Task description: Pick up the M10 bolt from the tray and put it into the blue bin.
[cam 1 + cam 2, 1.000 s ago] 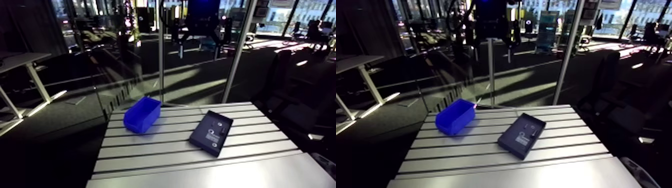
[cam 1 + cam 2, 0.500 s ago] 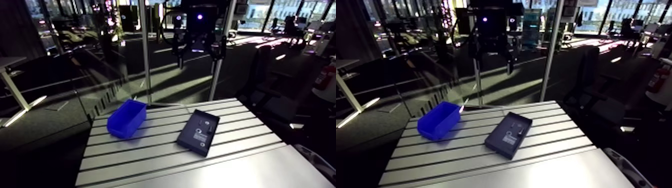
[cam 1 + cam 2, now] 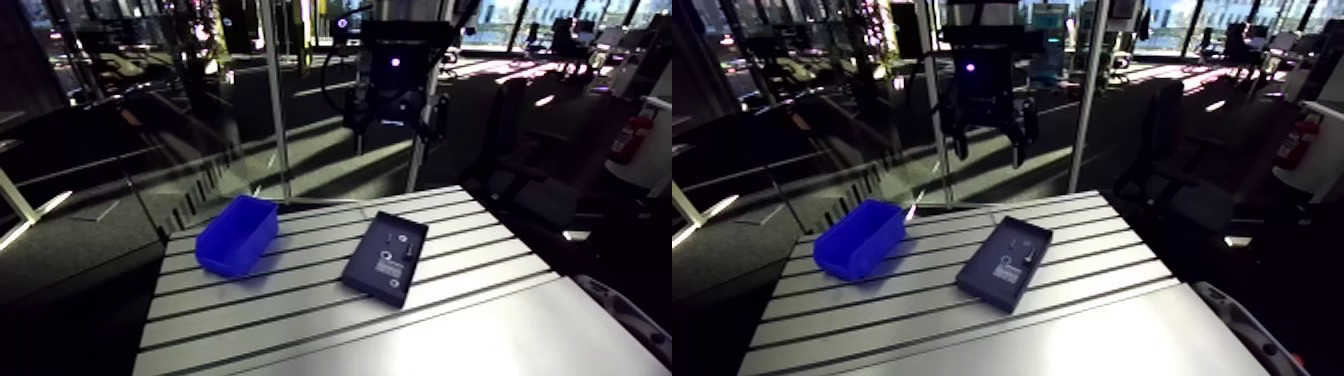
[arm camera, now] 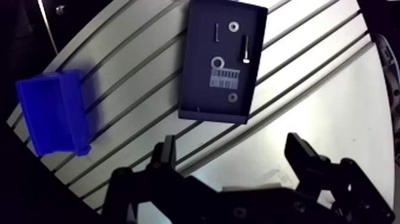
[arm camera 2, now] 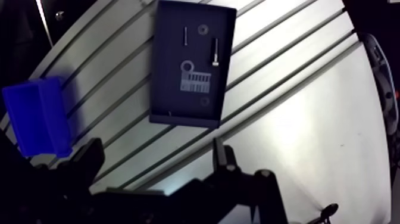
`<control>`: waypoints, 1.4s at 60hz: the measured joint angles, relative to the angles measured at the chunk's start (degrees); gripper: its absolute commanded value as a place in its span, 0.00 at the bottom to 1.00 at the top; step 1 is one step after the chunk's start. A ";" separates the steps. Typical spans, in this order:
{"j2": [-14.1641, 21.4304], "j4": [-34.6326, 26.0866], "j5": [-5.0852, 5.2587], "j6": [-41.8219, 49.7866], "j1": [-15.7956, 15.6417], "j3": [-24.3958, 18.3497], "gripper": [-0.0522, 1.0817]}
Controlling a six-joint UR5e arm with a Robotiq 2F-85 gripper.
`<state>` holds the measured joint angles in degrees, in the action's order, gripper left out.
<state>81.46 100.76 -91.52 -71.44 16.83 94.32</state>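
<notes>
On the table, tray near blue bin, pincer spread above

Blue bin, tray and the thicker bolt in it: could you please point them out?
blue bin (image 4: pixel 50 113), wrist view, on its inner floor.
tray (image 4: pixel 197 89), wrist view, on bare floor.
thicker bolt (image 4: pixel 244 47), wrist view, on its mid-shank.

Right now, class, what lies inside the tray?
The tray holds a bolt, a thinner rod, small rings and a label. Nothing covers them; the bolt's size cannot be told.
</notes>
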 measured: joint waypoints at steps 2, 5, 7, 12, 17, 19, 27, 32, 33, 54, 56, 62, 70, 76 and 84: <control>-0.09 0.24 -0.09 0.07 0.08 0.27 0.05; -0.21 0.59 -0.19 0.18 0.21 0.68 0.05; -0.29 0.84 -0.27 0.25 0.30 0.98 0.05; -0.41 1.53 -0.38 0.35 0.46 1.73 0.05; -0.52 2.49 -0.48 0.37 0.66 2.52 0.05; -0.56 2.91 -0.51 0.37 0.75 2.81 0.05; -0.69 4.50 -0.64 0.38 1.12 3.87 0.05; -0.75 5.34 -0.67 0.38 1.40 4.47 0.05; -0.76 5.51 -0.68 0.39 1.46 4.59 0.05; -1.05 8.28 -0.70 -0.02 2.61 6.99 0.06; -1.08 8.39 -0.68 -0.08 2.77 7.18 0.06; -1.19 8.94 -0.62 -0.26 3.29 7.77 0.08; -1.43 10.29 -0.61 -0.47 3.94 8.53 0.11; -2.03 11.22 -0.61 -0.55 4.46 9.03 0.18; -2.81 12.14 -0.58 -0.63 4.98 9.44 0.27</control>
<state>78.65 112.91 -92.10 -72.07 21.81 103.76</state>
